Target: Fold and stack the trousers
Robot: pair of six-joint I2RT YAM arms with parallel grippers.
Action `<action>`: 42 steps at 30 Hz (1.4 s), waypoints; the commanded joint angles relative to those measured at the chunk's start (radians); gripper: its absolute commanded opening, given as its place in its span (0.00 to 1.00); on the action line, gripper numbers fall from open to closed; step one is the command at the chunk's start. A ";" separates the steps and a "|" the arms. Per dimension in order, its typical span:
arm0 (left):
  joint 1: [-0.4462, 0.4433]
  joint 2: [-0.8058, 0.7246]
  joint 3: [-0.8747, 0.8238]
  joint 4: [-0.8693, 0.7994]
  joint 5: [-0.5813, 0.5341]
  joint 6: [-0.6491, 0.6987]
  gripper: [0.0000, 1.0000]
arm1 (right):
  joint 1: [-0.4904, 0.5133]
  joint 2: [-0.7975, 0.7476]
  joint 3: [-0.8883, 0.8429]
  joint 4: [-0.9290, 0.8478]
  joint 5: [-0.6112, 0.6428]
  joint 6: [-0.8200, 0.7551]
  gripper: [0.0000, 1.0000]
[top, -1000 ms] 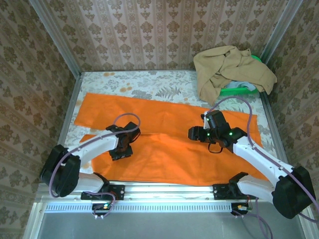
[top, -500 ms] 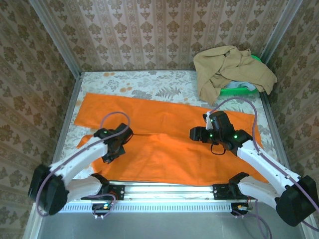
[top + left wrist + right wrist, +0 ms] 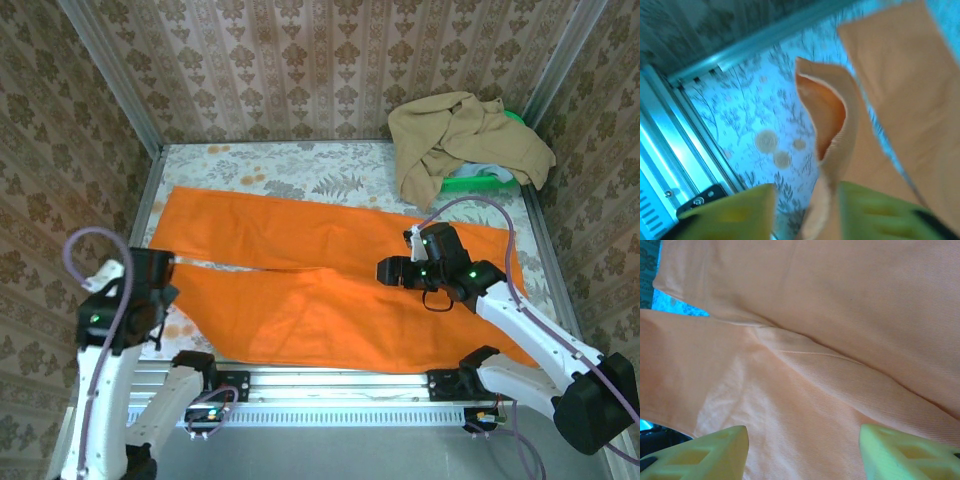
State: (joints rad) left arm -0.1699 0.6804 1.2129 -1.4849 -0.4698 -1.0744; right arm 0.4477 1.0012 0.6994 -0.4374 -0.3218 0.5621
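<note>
Where your trousers lie: the orange trousers (image 3: 300, 310) are spread flat across the flowered desk (image 3: 290, 160). They take up the middle of the top view, with the waist toward the right of the frame and both legs running out to the left.
Legs: the far leg reaches toward the upper left of the frame. The near leg lies just below it, with a thin strip of desk showing between them at the left end.
Left pincer, top view: you find it (image 3: 152, 282) at the lower left of the frame, at the left end of the near leg.
Left pincer, wrist view: the left pincer (image 3: 807, 200) sits at the bottom edge, and its yellow-green fingers (image 3: 735, 212) frame the cloth. The hem rises from between them and curls open like a pocket at centre frame. The picture is blurred, but the pincer is partly open, not clenched on the hem.
Right pincer, top view: it (image 3: 392, 270) sits right of centre, over the place where the two legs meet.
Right pincer, wrist view: the right pincer (image 3: 802, 440) is released. Its fingers (image 3: 715, 450) stand wide apart in the bottom corners, and creased orange cloth spans the space between them.
Tan garment: it (image 3: 455, 140) is heaped at the upper right of the top view, draped over a green basket (image 3: 480, 182), just beyond the trousers' far edge.
</note>
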 commanded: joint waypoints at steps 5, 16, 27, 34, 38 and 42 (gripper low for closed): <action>0.069 -0.023 0.138 -0.089 -0.077 0.113 1.00 | -0.001 -0.018 0.058 -0.025 -0.041 -0.012 0.63; 0.099 0.101 0.193 0.180 -0.030 0.426 1.00 | 0.242 0.315 0.242 0.031 0.102 -0.062 0.62; 0.397 0.367 0.416 0.385 0.657 0.592 0.88 | 0.548 1.343 1.370 -0.245 0.092 -0.252 0.69; 0.442 0.291 0.330 0.446 0.808 0.588 0.90 | 0.587 1.783 2.028 -0.456 -0.065 -0.175 0.71; 0.429 0.263 0.268 0.494 0.886 0.560 0.89 | 0.618 1.794 1.967 -0.358 -0.131 -0.132 0.66; 0.416 0.257 0.232 0.522 0.904 0.551 0.89 | 0.636 1.773 1.925 -0.313 -0.103 -0.087 0.34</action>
State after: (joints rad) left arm 0.2535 0.9337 1.4689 -1.0149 0.3721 -0.5053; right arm 1.0584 2.7838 2.6465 -0.7429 -0.3943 0.4316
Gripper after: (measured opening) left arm 0.892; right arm 0.364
